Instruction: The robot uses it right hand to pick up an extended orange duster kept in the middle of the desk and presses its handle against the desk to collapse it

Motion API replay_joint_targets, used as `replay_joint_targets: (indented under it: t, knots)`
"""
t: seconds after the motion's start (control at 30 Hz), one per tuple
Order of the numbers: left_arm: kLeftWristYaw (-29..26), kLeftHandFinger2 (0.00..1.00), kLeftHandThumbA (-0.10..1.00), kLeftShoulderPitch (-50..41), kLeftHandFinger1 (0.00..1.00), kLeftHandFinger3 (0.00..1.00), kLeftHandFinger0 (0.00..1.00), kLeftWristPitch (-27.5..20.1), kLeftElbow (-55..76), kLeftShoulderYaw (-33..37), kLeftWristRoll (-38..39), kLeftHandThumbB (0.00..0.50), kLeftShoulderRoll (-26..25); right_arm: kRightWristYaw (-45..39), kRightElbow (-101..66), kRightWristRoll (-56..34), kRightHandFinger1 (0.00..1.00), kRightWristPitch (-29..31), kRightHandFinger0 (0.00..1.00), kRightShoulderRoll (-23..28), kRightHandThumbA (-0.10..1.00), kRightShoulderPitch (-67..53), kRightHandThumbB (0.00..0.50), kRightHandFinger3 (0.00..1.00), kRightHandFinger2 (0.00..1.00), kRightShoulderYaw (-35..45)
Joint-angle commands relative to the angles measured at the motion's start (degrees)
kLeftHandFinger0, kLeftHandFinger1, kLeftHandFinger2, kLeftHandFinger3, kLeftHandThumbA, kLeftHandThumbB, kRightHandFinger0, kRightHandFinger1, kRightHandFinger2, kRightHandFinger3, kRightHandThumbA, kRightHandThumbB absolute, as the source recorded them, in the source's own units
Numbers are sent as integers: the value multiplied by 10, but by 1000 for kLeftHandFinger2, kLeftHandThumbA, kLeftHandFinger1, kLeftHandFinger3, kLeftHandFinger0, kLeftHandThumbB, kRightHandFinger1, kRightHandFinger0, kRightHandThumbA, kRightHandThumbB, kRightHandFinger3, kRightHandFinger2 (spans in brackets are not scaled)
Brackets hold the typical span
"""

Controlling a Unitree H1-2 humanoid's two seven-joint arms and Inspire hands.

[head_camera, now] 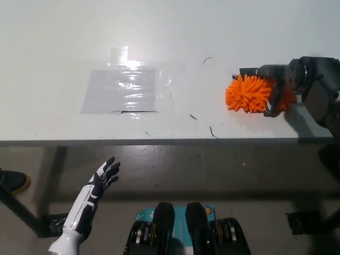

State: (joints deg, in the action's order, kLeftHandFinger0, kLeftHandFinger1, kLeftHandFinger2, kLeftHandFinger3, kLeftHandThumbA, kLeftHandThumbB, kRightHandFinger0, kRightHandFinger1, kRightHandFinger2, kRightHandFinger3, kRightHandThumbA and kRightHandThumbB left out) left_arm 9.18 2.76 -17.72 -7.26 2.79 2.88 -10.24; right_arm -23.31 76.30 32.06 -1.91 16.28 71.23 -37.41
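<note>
Duster [248, 94] lies at the desk's [64, 42] right side, with the black right hand [276, 87] wrapped over its head, fingers curled around it: the grasp step, by my reading. Next comes lifting and turning it handle-down. The handle is hidden behind the hand; the white left hand [102, 180] rests open below the desk edge.

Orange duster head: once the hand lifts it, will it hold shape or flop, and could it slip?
The orange duster head looks soft and shaggy, so it probably squashes under the right hand closing on it. It seems light. Slipping looks unlikely, since the fibres should give grip.
</note>
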Motion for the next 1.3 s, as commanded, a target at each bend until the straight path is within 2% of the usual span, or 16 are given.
replay_joint_targets:
  t: [0.0,0.1,0.17,0.3,0.5,0.53,0.57,0.67,0.7,0.73,0.77,0.83,0.97,1.1,1.17,1.27]
  knots:
    - [12,1000,1000,10,1000,1000,1000,-20,20,-1,2,111,-11,171,10,28,158,47,0,-7,-100,9,127,387,443,-1]
    - [8,1000,1000,9,1000,1000,1000,-19,19,-2,-6,115,-11,204,8,23,533,72,98,-4,-100,6,157,801,892,6]
    - [8,1000,1000,8,1000,1000,1000,-11,22,-2,-5,119,-12,215,7,21,616,90,121,-1,-100,6,157,1000,991,9]
    - [10,1000,1000,9,1000,1000,1000,-16,19,-1,-4,109,-11,224,7,21,732,102,263,3,-100,7,165,1000,1000,10]
    - [11,1000,1000,10,1000,1000,1000,-18,16,-2,0,107,-12,245,9,21,640,126,226,8,-100,6,167,852,939,13]
    - [12,1000,1000,8,1000,1000,1000,-15,16,-3,3,124,-12,246,9,21,846,123,484,9,-100,7,160,937,1000,13]
    - [13,1000,1000,9,1000,1000,1000,-10,16,-4,8,127,-12,247,10,21,860,117,661,11,-100,10,156,855,1000,14]
    - [13,1000,1000,9,1000,1000,1000,-11,16,-4,8,131,-12,253,11,21,578,120,421,13,-100,11,142,565,691,15]
    - [15,1000,1000,8,1000,1000,1000,-12,17,-4,8,136,-13,266,12,19,425,119,185,16,-100,11,144,558,624,19]
    - [13,1000,1000,6,1000,1000,1000,-12,18,-3,5,136,-14,285,11,21,496,115,119,20,-100,10,164,704,799,20]
    - [14,1000,1000,7,1000,1000,1000,-11,19,-3,6,136,-14,297,11,25,599,111,121,21,-100,12,181,887,962,19]
    - [14,1000,1000,7,1000,1000,1000,-11,19,-3,7,136,-14,300,13,26,732,111,191,21,-100,12,182,1000,1000,20]
    - [14,1000,1000,7,1000,1000,1000,-13,18,-3,8,120,-14,325,12,23,661,117,141,23,-100,16,175,1000,1000,30]
    - [15,1000,1000,7,1000,1000,1000,-17,16,-3,12,112,-14,360,7,16,576,129,75,29,-100,24,176,825,952,51]
    - [14,1000,1000,-4,1000,1000,1000,-14,22,-4,15,105,-14,379,2,13,588,158,60,35,-100,32,109,992,963,61]
    - [15,1000,1000,3,1000,1000,1000,-11,20,-5,16,108,-13,375,0,2,615,165,77,38,-100,53,121,1000,990,82]
